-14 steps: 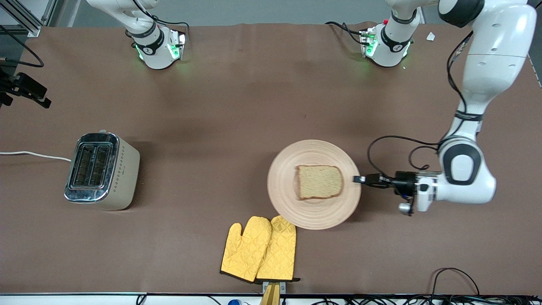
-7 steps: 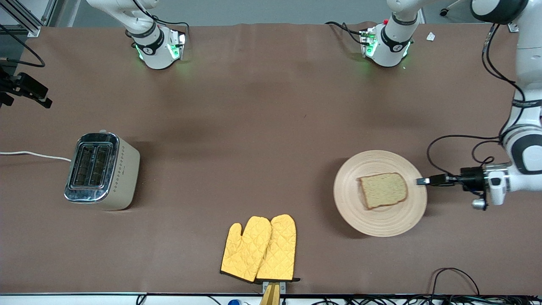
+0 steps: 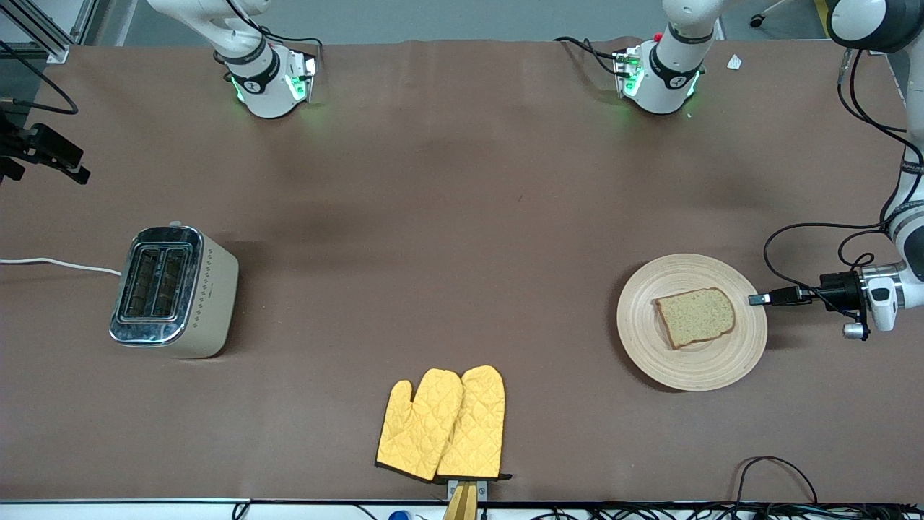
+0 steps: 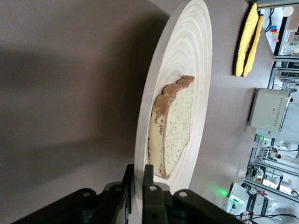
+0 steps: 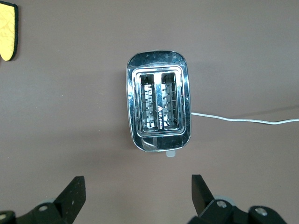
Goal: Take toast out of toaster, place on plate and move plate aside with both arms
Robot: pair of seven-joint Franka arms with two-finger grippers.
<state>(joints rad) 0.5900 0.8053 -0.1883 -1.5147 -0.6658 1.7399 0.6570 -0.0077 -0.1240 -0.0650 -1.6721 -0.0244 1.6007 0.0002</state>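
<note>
The round pale wooden plate (image 3: 691, 321) is held a little above the table toward the left arm's end, with the toast (image 3: 696, 316) lying flat on it. My left gripper (image 3: 758, 299) is shut on the plate's rim at the edge toward the left arm's end. The left wrist view shows its fingers (image 4: 150, 179) pinching the rim of the plate (image 4: 177, 60), with the toast (image 4: 174, 123) just past them. My right gripper (image 5: 138, 189) is open and empty high above the toaster (image 5: 158, 101); its hand is at the left edge of the front view.
The silver and cream toaster (image 3: 172, 290) stands toward the right arm's end with its white cord trailing off the table edge. A pair of yellow quilted oven mitts (image 3: 442, 424) lies near the front edge. Black cables loop beside the left wrist.
My left gripper has carried the plate with the toast over the table toward the left arm's end. The toast has stayed on the plate and turned slightly. The right arm has not moved.
</note>
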